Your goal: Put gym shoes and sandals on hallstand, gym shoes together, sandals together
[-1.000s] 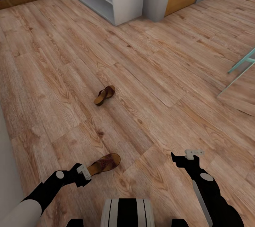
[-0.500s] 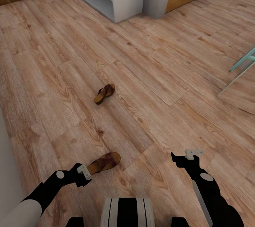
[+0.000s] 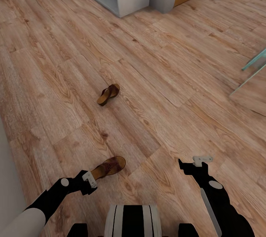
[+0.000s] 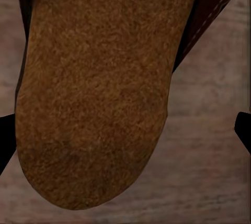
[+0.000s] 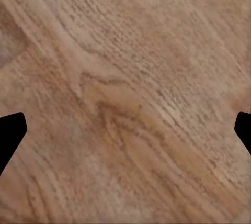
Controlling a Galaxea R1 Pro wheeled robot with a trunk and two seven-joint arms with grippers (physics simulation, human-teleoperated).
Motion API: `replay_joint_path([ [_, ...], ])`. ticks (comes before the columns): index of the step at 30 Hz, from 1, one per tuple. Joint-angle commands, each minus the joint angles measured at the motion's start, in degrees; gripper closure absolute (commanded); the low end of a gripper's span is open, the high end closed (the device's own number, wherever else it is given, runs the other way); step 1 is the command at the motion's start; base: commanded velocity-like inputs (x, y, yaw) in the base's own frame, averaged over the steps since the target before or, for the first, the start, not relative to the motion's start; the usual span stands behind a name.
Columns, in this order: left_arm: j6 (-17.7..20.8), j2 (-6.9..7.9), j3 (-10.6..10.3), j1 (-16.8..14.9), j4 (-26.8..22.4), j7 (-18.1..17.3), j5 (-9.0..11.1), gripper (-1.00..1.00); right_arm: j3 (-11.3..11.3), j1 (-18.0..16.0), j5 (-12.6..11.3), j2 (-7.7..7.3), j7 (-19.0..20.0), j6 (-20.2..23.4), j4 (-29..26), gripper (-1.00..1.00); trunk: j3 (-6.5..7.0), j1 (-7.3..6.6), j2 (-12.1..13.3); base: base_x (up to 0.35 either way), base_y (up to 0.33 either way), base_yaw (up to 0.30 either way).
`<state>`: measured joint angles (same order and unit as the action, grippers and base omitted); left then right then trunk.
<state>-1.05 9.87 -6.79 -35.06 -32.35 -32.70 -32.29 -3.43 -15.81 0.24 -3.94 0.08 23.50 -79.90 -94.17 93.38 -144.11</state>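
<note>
Where planks show grain, sandal (image 4: 99, 88) footbed looks suede-rough.

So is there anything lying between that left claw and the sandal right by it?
Nothing visible. The left gripper sits right at the heel end of the near sandal; its wrist view shows the footbed between the open fingers, with bare floor around it.

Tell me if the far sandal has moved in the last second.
No. The far sandal keeps its offset from the dark floor knot; the camera shifted.
</note>
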Motion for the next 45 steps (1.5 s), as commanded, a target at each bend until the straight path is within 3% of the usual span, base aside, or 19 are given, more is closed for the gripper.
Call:
replay_joint_path([
  [1, -0.1, 0.01, -0.2, 0.0, -0.1, -0.1, -0.4, -1.00, 0.0, 0.0, 0.0, -0.01, 0.0, 0.3, -0.1, -1.00, -0.10, -0.01, 0.0, 0.000, 0.000, 0.000],
  [23, -0.1, -0.02, -0.3, 0.0, -0.4, 0.0, -0.5, -1.00, 0.0, 0.0, 0.0, -0.01, 0.0, 0.3, -0.1, -1.00, -0.40, -0.01, 0.0, 0.000, 0.000, 0.000],
  [24, -0.1, -0.02, -0.3, 0.0, -0.4, 0.1, -0.4, 1.00, 0.0, 0.0, 0.0, 0.00, 0.0, 0.3, -0.1, -1.00, -0.40, -0.01, 0.0, 0.000, 0.000, 0.000],
  [45, 0.0, -0.02, -0.2, 0.0, -0.5, 0.4, -0.4, 1.00, 0.0, 0.0, 0.0, -0.01, 0.0, 0.3, -0.2, -1.00, -0.40, -0.01, 0.0, 0.000, 0.000, 0.000],
])
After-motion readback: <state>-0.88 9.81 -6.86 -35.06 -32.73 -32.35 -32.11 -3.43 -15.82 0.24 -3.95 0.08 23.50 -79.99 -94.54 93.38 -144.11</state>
